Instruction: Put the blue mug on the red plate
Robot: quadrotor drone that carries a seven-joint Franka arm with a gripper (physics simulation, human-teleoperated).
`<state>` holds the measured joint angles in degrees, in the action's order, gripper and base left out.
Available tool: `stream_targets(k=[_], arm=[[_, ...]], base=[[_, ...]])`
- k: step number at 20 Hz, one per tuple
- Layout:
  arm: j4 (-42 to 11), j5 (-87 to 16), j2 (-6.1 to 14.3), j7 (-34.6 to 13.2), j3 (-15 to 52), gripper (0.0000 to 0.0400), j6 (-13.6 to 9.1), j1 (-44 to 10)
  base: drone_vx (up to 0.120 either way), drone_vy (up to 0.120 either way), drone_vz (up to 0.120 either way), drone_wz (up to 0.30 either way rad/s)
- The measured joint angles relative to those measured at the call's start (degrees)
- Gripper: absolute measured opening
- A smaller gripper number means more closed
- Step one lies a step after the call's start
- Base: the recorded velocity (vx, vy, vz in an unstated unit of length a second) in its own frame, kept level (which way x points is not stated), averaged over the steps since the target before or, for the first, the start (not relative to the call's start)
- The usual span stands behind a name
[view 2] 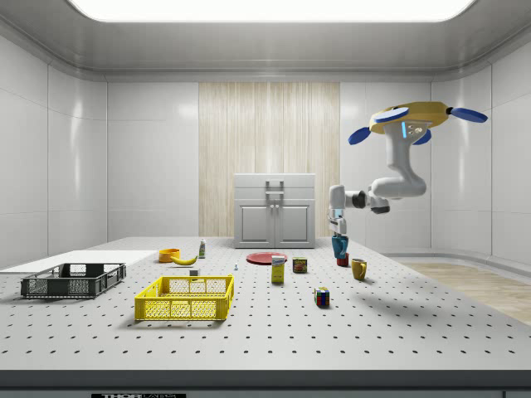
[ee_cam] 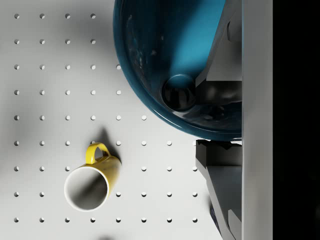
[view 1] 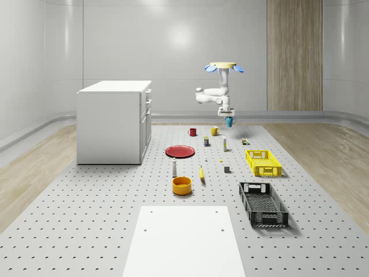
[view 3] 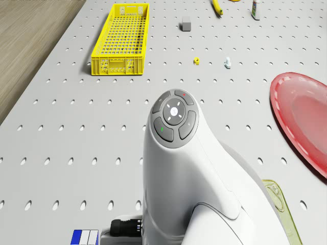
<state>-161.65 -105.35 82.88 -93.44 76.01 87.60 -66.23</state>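
Observation:
The blue mug (view 1: pixel 229 121) hangs in the air above the far part of the table, and my gripper (view 1: pixel 228 116) is shut on its rim. In the wrist view the blue mug (ee_cam: pixel 165 55) is seen from above, its wall pinched between the fingers (ee_cam: pixel 222 70). The drone (view 1: pixel 222 66) hovers over the far right of the table, seen also in the side view as the drone (view 2: pixel 412 120) with the mug (view 2: pixel 338 246) held below the arm. The red plate (view 1: pixel 180 151) lies flat on the table, nearer and toward the whole-scene view's left, and shows in the drone view as the red plate (view 3: pixel 301 120).
A yellow mug (ee_cam: pixel 90 182) stands just below the held mug, with a red mug (view 1: pixel 192 131) beyond it. A yellow crate (view 1: pixel 263 162), a black crate (view 1: pixel 263 203), an orange bowl (view 1: pixel 181 185), a banana (view 1: pixel 202 172) and small items dot the table. A white cabinet (view 1: pixel 114 121) stands at left.

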Motion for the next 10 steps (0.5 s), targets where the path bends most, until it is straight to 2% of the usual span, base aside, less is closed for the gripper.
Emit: stream_targets(k=[4, 10], arm=[[0.0, 0.2, 0.5, -0.1, 0.1, 0.01, 0.4, -0.1], [0.1, 0.5, 1.1, -0.2, 0.2, 0.01, 1.1, -0.3]], base=[[0.12, -0.12, 0.12, 0.0], [0.12, -0.12, 0.0, 0.0]])
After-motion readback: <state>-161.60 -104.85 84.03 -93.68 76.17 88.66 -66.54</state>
